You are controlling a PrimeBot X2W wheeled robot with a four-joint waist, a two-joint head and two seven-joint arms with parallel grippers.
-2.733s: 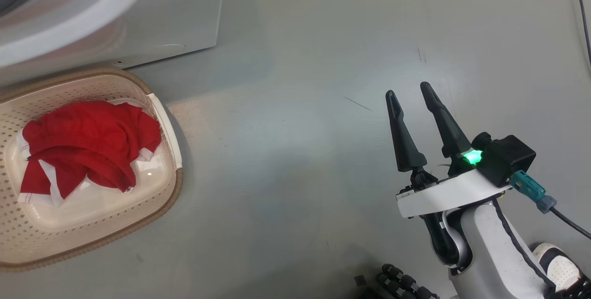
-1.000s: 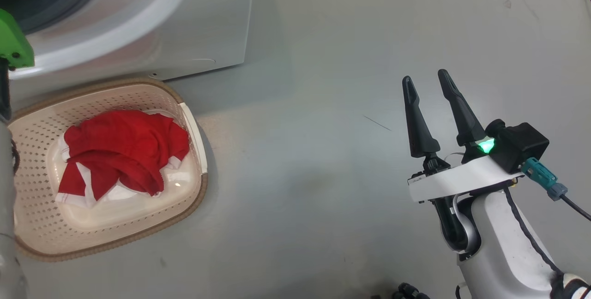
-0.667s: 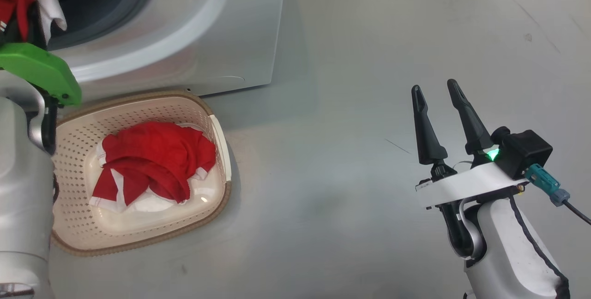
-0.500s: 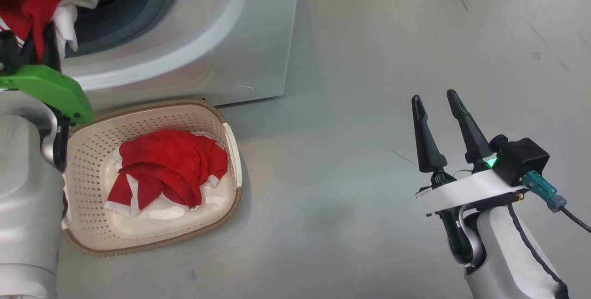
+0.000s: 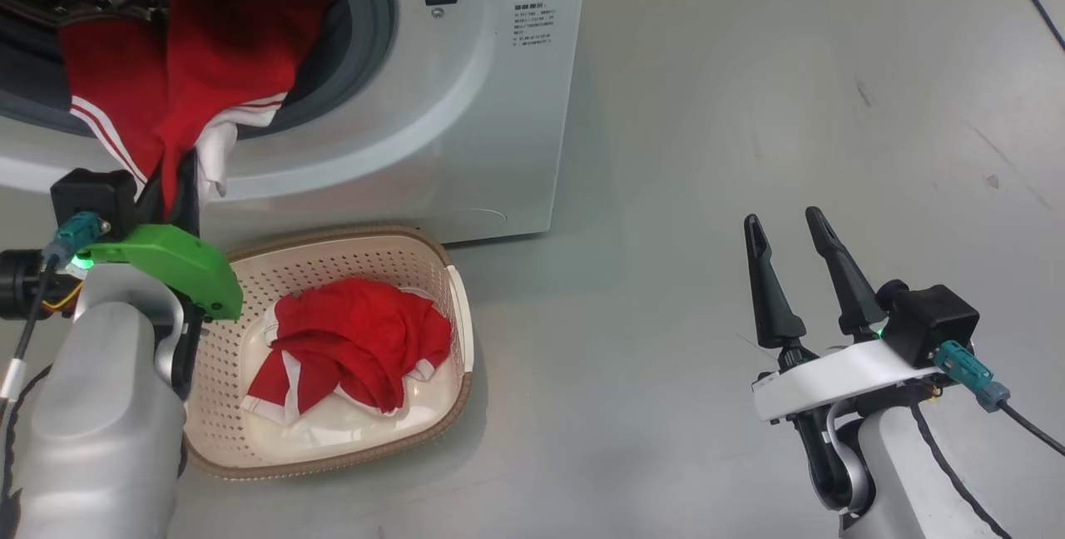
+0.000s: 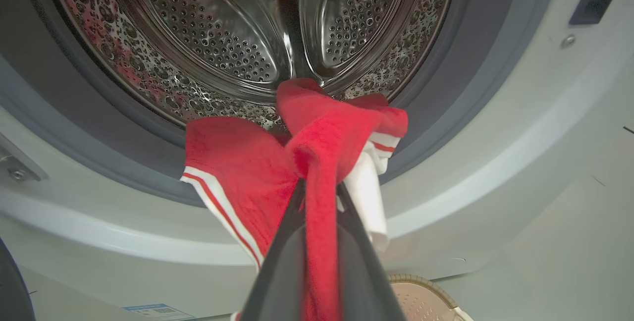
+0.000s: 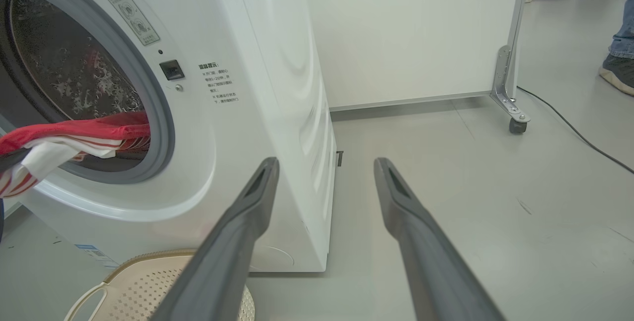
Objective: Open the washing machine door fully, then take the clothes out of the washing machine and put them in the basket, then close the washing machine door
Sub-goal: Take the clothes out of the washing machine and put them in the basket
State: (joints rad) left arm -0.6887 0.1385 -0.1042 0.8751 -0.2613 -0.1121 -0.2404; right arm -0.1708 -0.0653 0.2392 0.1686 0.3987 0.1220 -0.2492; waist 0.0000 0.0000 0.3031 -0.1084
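The washing machine (image 5: 474,106) stands at the upper left with its drum (image 6: 223,38) uncovered; the washing machine door is out of view. One of the clothes, a red garment with white stripes (image 5: 208,65), hangs out over the grey gasket. My left gripper (image 5: 179,181) is shut on this garment (image 6: 237,162) just below the opening, above the basket's left end, with cloth pinched between the fingers (image 6: 282,261). The basket (image 5: 453,306) sits on the floor in front of the machine and holds another red garment (image 5: 358,348). My right gripper (image 5: 782,217) stands open and empty over bare floor, far right.
Grey floor stretches to the right of the machine. A white panel on a caster (image 7: 510,88) stands behind, with a cable (image 7: 569,128) running across the floor. A person's foot (image 7: 616,68) is at the far right. A blue label (image 6: 153,311) marks the machine's lower front.
The head camera has tilted up, bringing the drum opening into view. My left gripper, shut on the red garment, has come into the picture. The right gripper stays open.
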